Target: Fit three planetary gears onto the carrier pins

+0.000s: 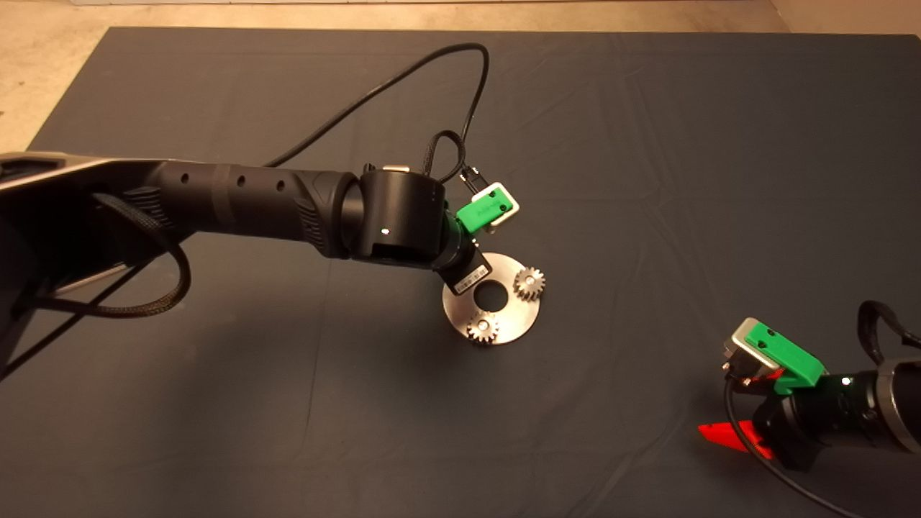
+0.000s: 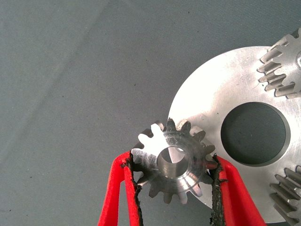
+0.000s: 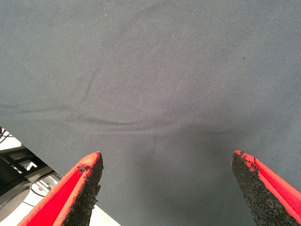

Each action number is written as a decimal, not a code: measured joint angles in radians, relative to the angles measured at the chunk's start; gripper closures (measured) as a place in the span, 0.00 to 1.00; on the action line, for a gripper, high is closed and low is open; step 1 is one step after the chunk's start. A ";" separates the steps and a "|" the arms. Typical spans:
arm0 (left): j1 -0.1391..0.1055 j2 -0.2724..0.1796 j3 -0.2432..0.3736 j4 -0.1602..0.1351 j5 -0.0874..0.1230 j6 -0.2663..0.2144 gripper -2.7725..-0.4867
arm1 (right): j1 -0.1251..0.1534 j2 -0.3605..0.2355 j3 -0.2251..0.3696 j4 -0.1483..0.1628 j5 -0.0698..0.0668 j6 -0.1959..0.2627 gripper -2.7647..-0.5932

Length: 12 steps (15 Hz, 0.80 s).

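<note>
The carrier disc (image 1: 519,314) lies shiny and round in the middle of the mat, with a central hole. Two planetary gears sit on it, one (image 1: 529,283) at its right and one (image 1: 483,329) at its front. Their pins' tops show in the gears' centre holes. My left arm's wrist (image 1: 403,219) hangs over the disc's back left. In the left wrist view my left gripper (image 2: 174,165) is shut on the third gear (image 2: 162,141), held flat over the disc's rim (image 2: 211,94). The third pin is not clearly visible. My right gripper (image 1: 741,406) is open and empty at the lower right.
A black cable (image 1: 432,65) loops from the left wrist over the back of the mat. The mat's edge and the floor (image 3: 14,188) show in the right wrist view past the right gripper's fingers (image 3: 87,183).
</note>
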 joint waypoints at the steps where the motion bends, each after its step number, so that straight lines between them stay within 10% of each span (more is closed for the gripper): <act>1: 0.000 0.000 0.000 0.000 0.000 0.000 0.97 | 0.000 0.000 0.000 0.000 0.000 0.000 0.34; 12: 0.006 0.000 0.000 0.011 -0.017 0.000 0.97 | 0.000 0.000 0.000 0.000 0.000 0.000 0.34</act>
